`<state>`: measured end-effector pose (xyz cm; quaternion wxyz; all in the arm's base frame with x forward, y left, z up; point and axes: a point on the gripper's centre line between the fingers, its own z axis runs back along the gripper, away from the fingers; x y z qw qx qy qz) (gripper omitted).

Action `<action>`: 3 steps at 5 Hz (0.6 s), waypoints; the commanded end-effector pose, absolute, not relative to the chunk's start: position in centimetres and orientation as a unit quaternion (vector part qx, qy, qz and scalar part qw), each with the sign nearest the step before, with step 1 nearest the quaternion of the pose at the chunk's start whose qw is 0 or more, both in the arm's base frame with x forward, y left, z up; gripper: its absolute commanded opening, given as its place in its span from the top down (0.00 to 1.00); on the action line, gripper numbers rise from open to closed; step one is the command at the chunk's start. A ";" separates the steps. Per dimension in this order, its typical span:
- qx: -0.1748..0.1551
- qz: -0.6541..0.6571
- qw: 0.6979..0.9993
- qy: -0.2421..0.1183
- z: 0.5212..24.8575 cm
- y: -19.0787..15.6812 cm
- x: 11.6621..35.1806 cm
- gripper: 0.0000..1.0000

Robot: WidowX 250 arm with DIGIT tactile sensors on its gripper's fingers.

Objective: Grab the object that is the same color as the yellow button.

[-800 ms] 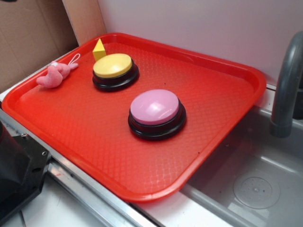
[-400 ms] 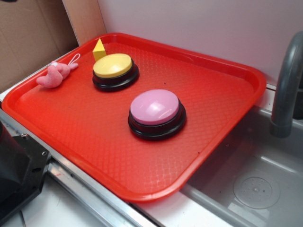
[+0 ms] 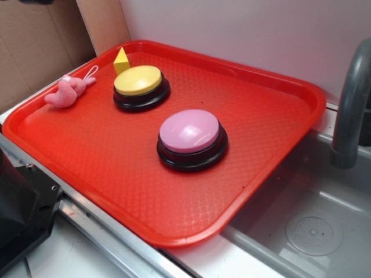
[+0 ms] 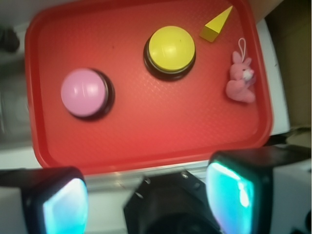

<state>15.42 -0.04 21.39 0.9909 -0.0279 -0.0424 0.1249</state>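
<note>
Exterior view: one red tray (image 3: 116, 168) lies on the counter beside one grey sink (image 3: 307, 226) with one grey faucet (image 3: 351, 104). The tray carries four items: two push buttons, one block and one plush toy.

1. One yellow button (image 3: 139, 81), domed top on a black round base, stands at the far left part of the tray.
2. One pink button (image 3: 190, 132), of the same build, stands near the tray centre, well apart from the yellow one.
3. One yellow pyramid block (image 3: 121, 60) sits in the far corner, just beside the yellow button on its far side. The two do not touch.
4. One pink plush toy (image 3: 65, 92) lies near the left rim, apart from the block.

Nothing lies on top of the block. From the exterior camera, the yellow button's dome sits in front of the block's lower edge.

Wrist view: the gripper (image 4: 146, 200) hangs above the near edge of the tray, well apart from the block (image 4: 215, 25). Its two fingers (image 4: 63, 204) stand wide apart with nothing between them.
</note>
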 end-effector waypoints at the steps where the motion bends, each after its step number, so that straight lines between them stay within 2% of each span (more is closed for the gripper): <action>1: -0.008 0.286 0.953 -0.096 18.6 5.2 21.6 0.00; 2: -0.004 0.348 0.930 -0.121 16.6 8.4 23.5 0.00; 3: 0.018 0.395 0.909 -0.131 15.0 10.9 25.6 0.00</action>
